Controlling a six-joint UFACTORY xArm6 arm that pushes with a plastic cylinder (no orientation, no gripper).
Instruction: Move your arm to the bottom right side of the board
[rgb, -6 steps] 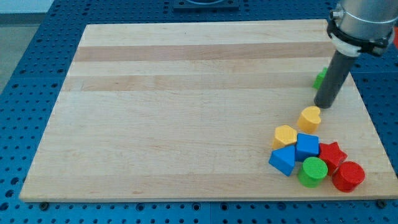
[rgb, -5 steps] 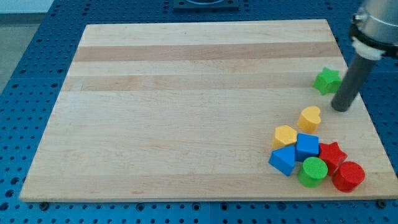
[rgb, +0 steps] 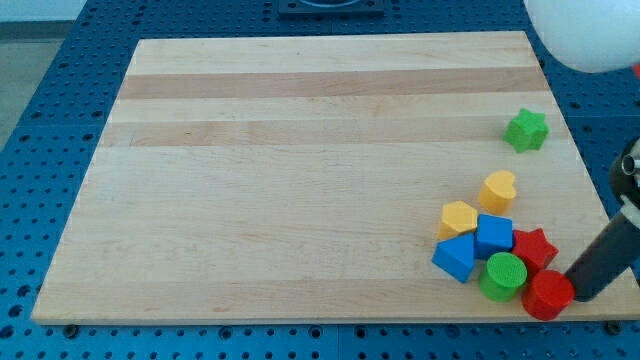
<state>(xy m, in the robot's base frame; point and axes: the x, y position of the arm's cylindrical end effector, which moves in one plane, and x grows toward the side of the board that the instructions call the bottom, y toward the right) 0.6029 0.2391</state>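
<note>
My tip (rgb: 580, 294) is at the board's (rgb: 300, 180) bottom right corner, right against the right side of the red cylinder (rgb: 547, 295). A cluster lies just left of it: red star (rgb: 534, 247), green cylinder (rgb: 503, 275), blue cube (rgb: 493, 235), a blue wedge-like block (rgb: 455, 257), yellow hexagon-like block (rgb: 459, 216) and yellow heart (rgb: 497, 189). A green star (rgb: 526, 129) lies alone higher up, near the board's right edge.
The wooden board rests on a blue perforated table (rgb: 40, 120). The arm's white body (rgb: 590, 30) fills the view's top right corner. The board's right edge runs just right of my tip.
My tip has moved from beside the green star and yellow heart down the board's right edge to the bottom right corner. The red cylinder has shifted slightly left and down.
</note>
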